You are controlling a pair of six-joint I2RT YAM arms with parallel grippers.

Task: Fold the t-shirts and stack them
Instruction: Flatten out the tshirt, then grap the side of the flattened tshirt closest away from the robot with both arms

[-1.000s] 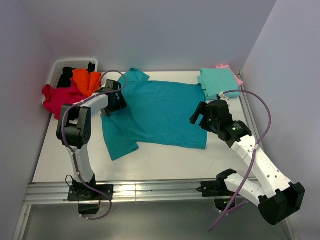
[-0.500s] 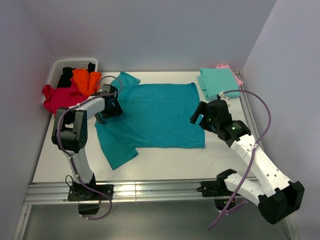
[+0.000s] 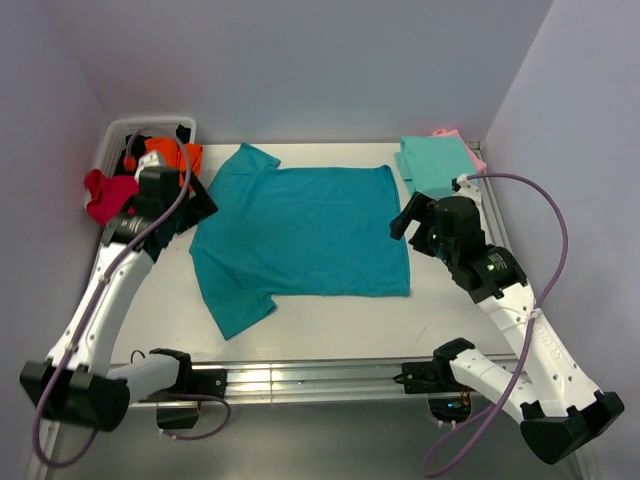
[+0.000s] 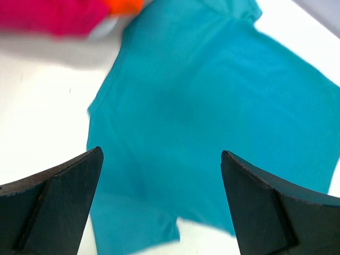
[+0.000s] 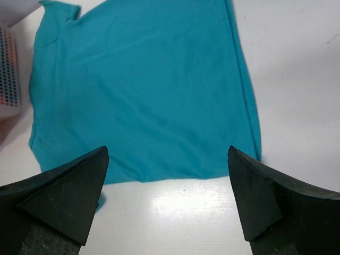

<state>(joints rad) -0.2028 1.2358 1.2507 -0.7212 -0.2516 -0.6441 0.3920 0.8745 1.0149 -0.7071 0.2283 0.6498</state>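
My left tool (image 4: pixel 160 154) and right tool (image 5: pixel 168 150) both hang spread wide and empty at either side of the teal-blue t-shirt (image 3: pixel 300 235), which lies flat mid-table (image 3: pixel 330 320). A folded mint-green t-shirt (image 3: pixel 435 165) sits at the far right corner, seemingly atop a pink one (image 3: pixel 472 155)

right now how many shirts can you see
6: teal shirt spread mid-table; mint shirt folded far right on a pink shirt; crimson shirt, orange shirt and black shirt at the basket. More may be hidden.
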